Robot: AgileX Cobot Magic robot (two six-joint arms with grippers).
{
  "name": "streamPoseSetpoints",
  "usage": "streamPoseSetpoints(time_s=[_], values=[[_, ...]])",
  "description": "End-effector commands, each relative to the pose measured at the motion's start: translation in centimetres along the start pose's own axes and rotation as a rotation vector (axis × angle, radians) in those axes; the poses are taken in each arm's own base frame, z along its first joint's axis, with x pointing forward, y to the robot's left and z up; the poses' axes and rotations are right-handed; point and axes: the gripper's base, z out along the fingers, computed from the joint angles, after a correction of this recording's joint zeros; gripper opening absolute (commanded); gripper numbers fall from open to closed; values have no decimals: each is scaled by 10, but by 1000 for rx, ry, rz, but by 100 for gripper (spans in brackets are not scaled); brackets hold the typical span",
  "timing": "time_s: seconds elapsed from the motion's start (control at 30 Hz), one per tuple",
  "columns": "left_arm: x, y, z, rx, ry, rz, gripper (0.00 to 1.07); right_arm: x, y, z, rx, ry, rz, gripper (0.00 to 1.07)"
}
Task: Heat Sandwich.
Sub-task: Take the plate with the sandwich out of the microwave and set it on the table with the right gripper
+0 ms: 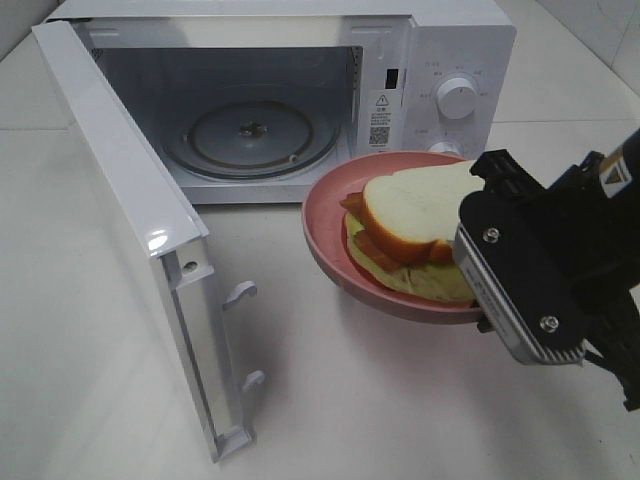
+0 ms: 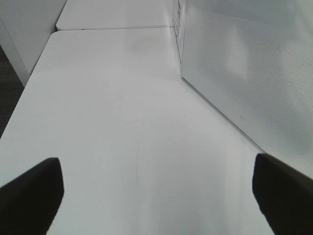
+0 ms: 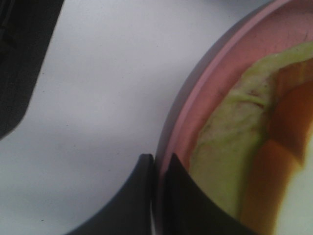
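Right of the open microwave (image 1: 300, 100), your right gripper (image 3: 157, 169) is clenched on the pink plate's (image 1: 330, 250) rim, the sandwich (image 1: 415, 235) riding on it above the table. Keep it level — guide it far-left onto the glass turntable (image 1: 250, 135). Your left gripper (image 2: 156, 193) hangs released.

sandwich (image 1: 410, 235) (white bread over orange and green layers) lies tilted on the pink plate (image 1: 325, 235).

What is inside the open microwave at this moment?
Only the round glass turntable shows on the floor of the microwave cavity. The sandwich sits outside on the pink plate. The cavity's front left corner is hidden by the door.
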Motion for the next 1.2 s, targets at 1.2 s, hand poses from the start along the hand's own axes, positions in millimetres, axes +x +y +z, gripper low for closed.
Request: streamPoseSetpoints(time_s=[1.2], values=[[2,-1,-3,3,-33,-5,101,41,51,-31,122,365,824,0]])
